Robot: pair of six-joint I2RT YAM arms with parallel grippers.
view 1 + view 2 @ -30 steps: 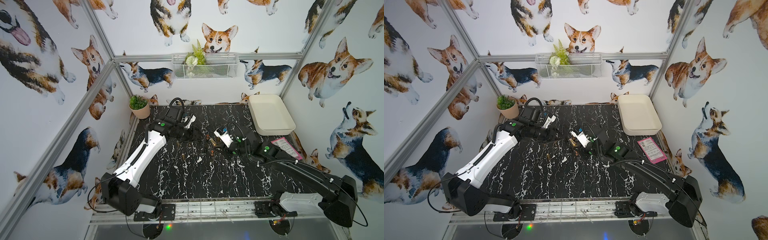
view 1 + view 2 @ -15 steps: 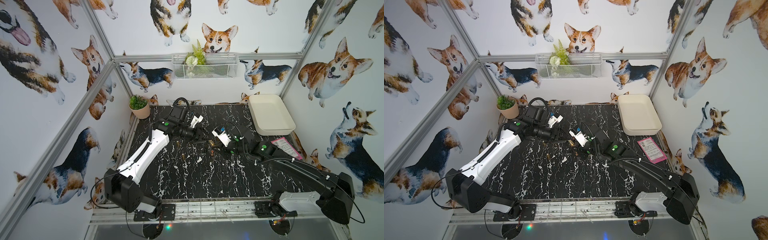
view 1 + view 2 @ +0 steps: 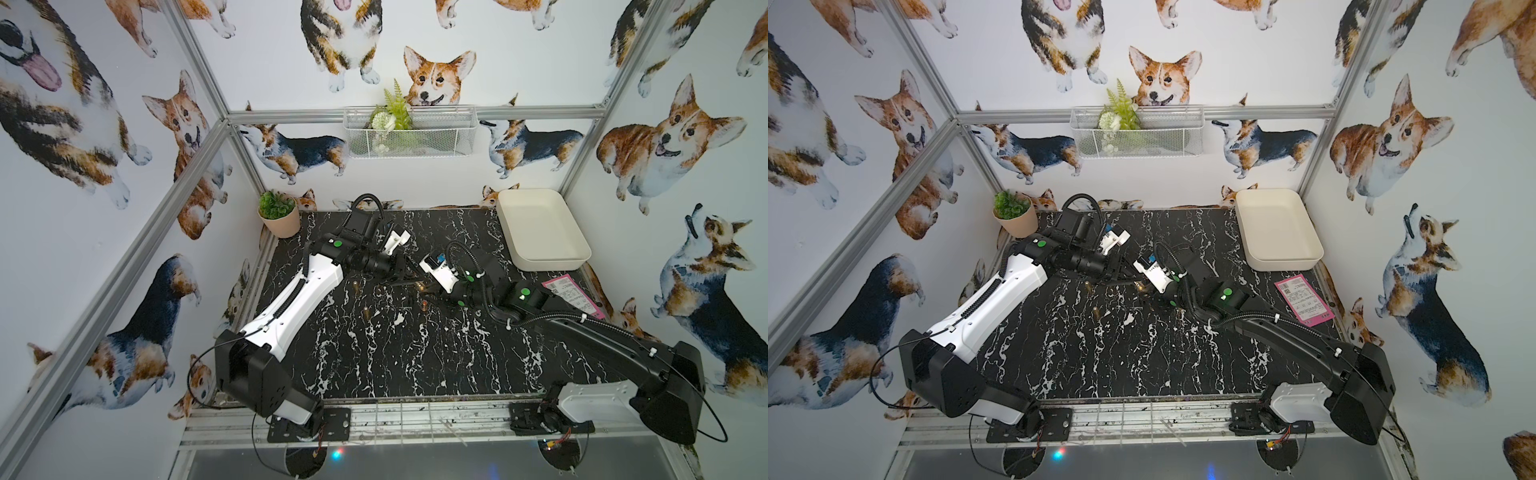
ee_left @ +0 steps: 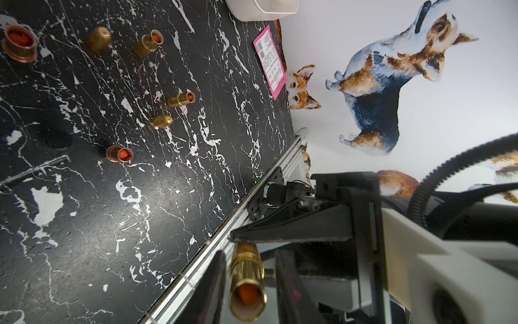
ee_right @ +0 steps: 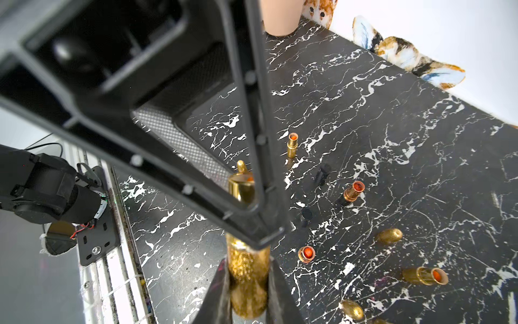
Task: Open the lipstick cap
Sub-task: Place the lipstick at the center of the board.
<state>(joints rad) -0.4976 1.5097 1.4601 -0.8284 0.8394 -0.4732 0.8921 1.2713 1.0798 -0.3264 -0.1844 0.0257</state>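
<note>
Both tools meet tip to tip above the rear half of the surface [image 3: 374, 365]. The right tool [image 5: 248, 266] is clamped on the glittered end of the lipstick [image 4: 246, 272]. The left tool [image 4: 249, 259] stands narrow, its fingers [image 4: 215, 280] flanking the uncapped end, where the orange stick shows; whether they press it cannot be told. Spare lipsticks [image 4: 179, 98] and caps [image 4: 162, 120] rest on the surface below.

Gold lipstick [image 4: 246, 280], orange tip exposed, glitter end btwn R fingers [image 5: 281, 297]
</note>
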